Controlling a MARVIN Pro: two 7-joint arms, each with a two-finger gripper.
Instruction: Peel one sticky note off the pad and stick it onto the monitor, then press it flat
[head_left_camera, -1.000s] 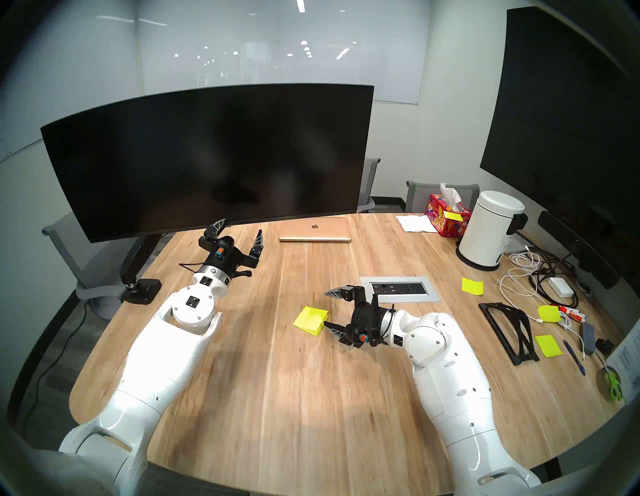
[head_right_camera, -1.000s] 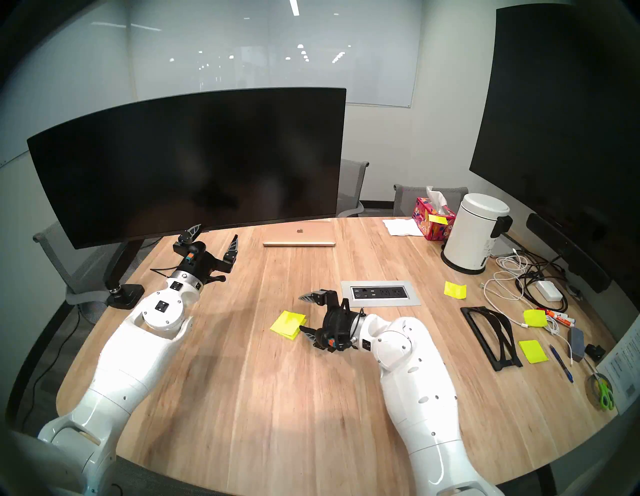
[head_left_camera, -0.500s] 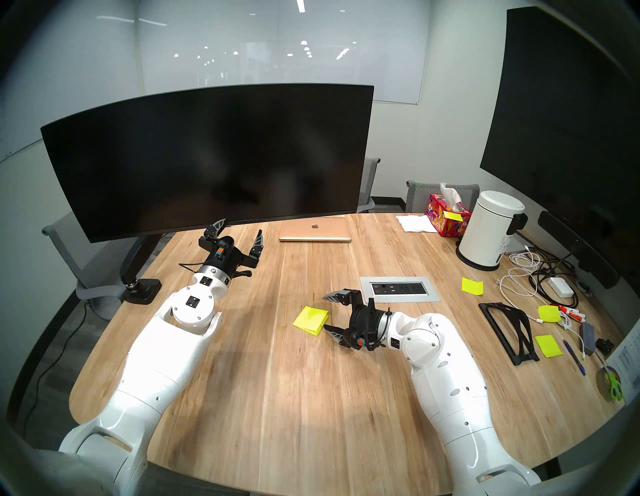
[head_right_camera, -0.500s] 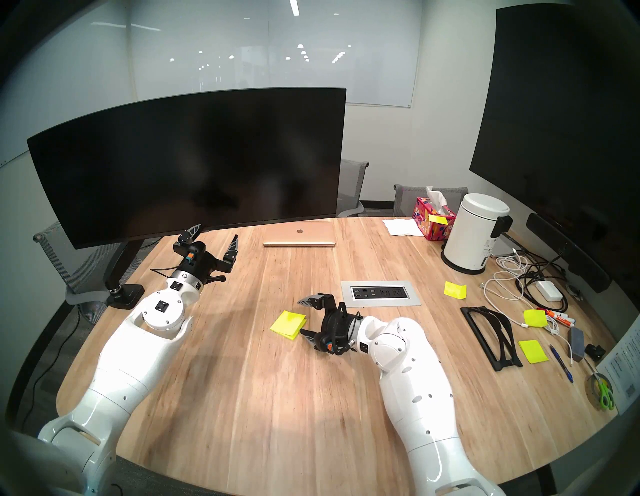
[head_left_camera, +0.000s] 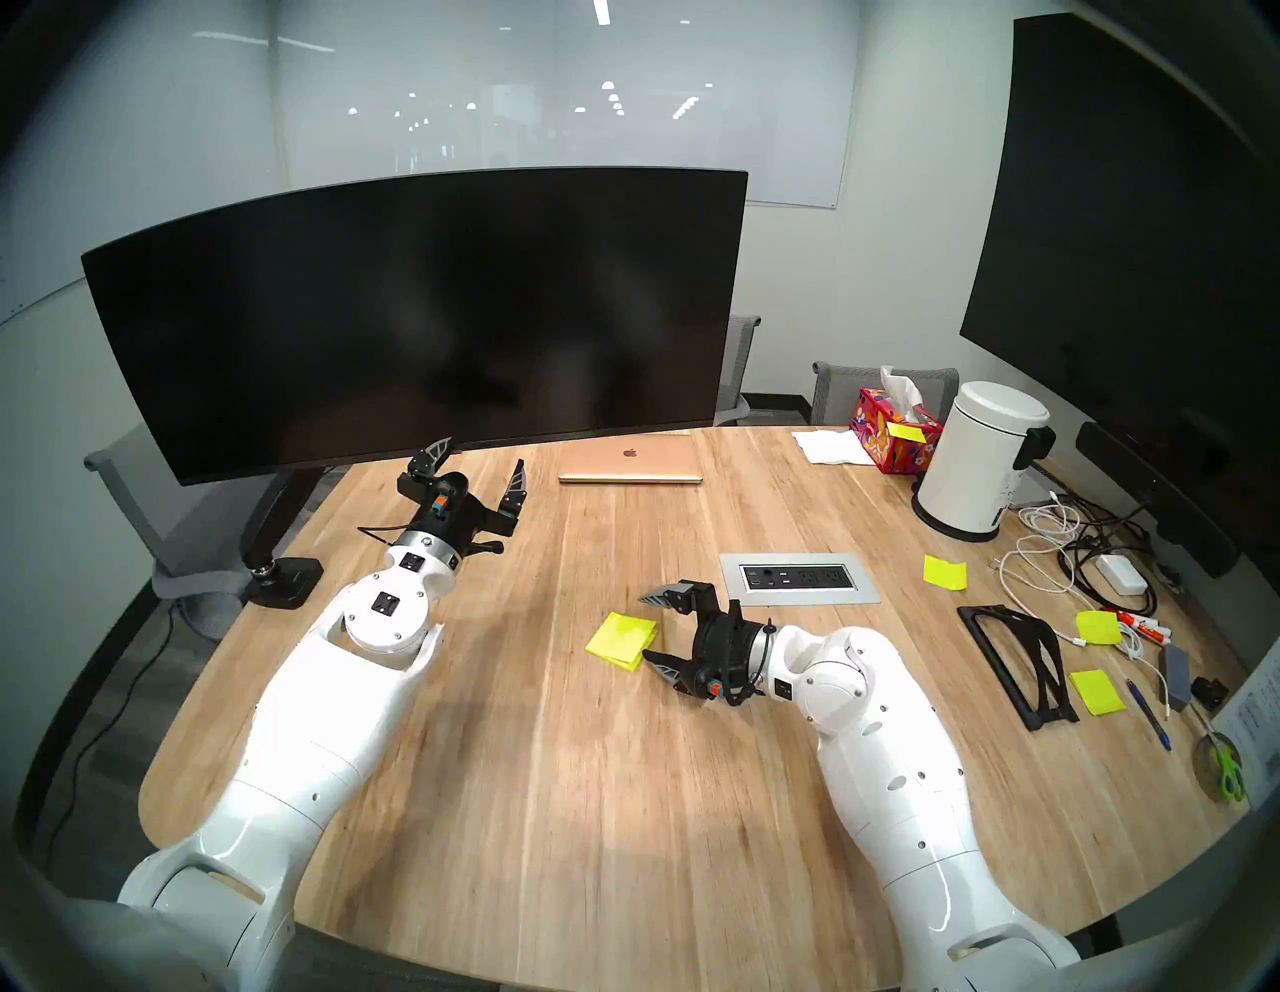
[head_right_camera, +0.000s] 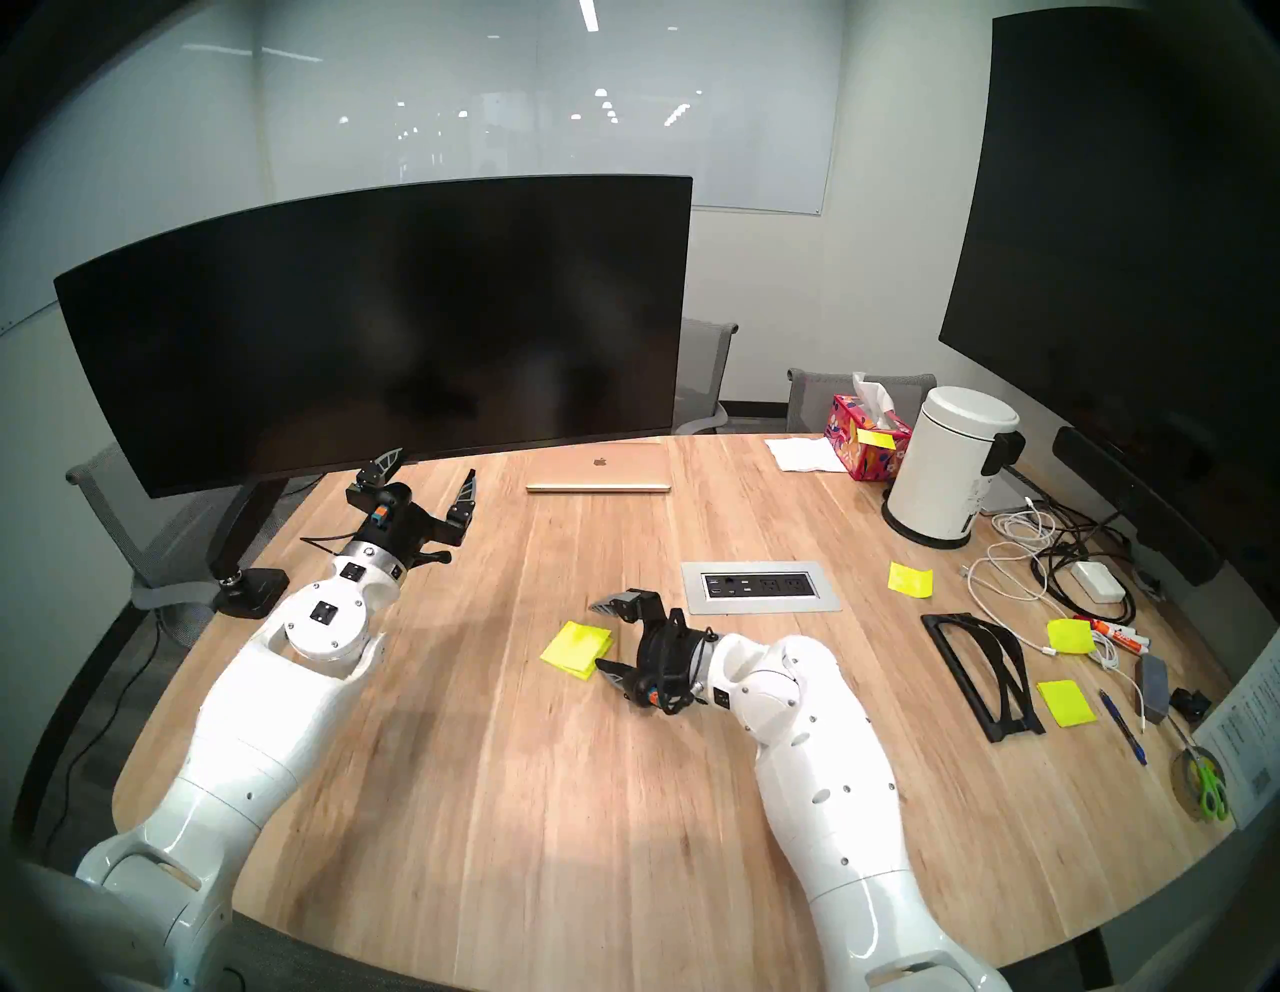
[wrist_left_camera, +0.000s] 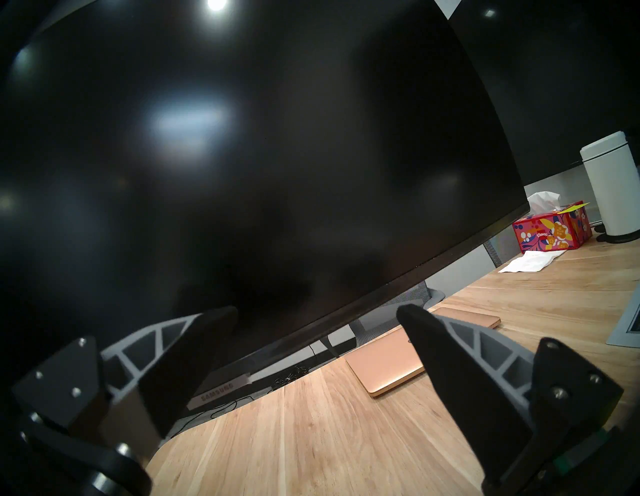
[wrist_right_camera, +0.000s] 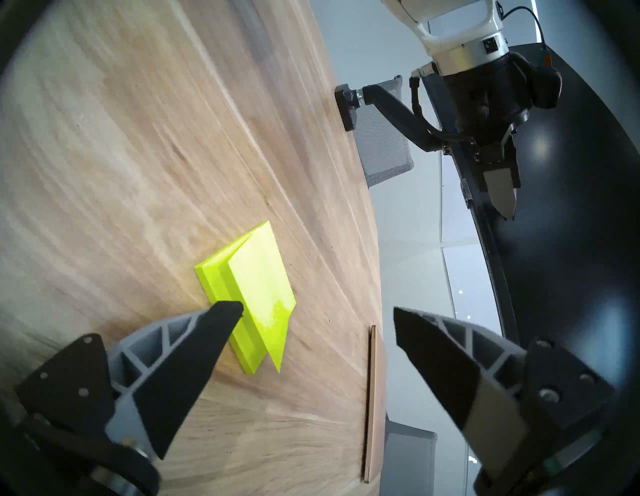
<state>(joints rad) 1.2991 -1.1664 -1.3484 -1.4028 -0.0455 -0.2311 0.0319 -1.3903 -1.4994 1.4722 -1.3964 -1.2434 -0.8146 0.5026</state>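
1. Over the last second the right arm had swung its wrist a little leftward and lower, carrying the right pincer (head_left_camera: 650, 627) closer to the pad (head_left_camera: 621, 640); the left arm, the pad and the monitor (head_left_camera: 415, 312) had not shifted.
2. The monitor stood on its arm mount at the far left of the worktop (head_left_camera: 554, 796), its dark screen bare of any note.
3. The left pincer (head_left_camera: 479, 465) hung just below the monitor's lower edge, jaws wide apart and empty, well away from the pad.
4. The right pincer, jaws wide apart and holding nothing, lay nearly level with the worktop and pointed left at the pad, which made the right arm by far the nearer one.
5. The pad lay flat near the worktop's middle, just left of the right pincer, turned slightly with one side toward it.
6. In the right wrist view the lower finger (wrist_right_camera: 221, 315) had its tip at the pad's near edge; touching or not, I could not tell.
7. The top note (wrist_right_camera: 263, 294) curled up off the stack along the side facing the pincer, so the lifted flap sat within the open jaws' span, probably the place to pinch.
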